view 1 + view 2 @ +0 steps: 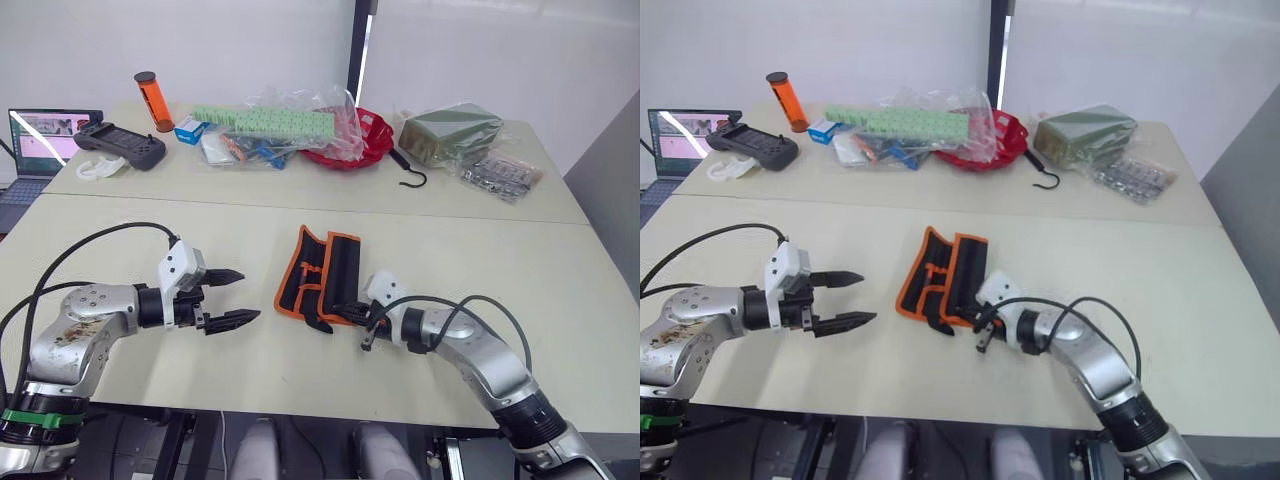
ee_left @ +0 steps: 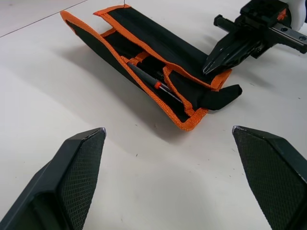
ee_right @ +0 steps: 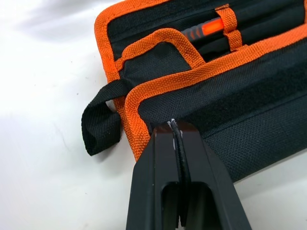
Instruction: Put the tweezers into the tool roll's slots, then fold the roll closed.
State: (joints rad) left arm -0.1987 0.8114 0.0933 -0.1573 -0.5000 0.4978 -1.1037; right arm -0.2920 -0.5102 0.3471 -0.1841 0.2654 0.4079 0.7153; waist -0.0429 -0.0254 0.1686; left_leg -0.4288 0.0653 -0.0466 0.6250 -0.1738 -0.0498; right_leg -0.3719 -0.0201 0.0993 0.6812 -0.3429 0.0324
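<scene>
The tool roll, black with orange trim, lies partly folded in the middle of the near table, one flap turned over its inner face. Slim black tweezers with a red mark sit tucked in a slot. My right gripper is shut, its tips resting against the orange edge of the roll's folded flap at the near right corner. My left gripper hovers open to the left of the roll, a short gap away, with nothing between its fingers. A short black strap sticks out from the roll's near end.
On the far table stand a red bowl, clear plastic bags, a dark green bag, an orange cylinder, a black controller and a black hook. A laptop sits at the far left.
</scene>
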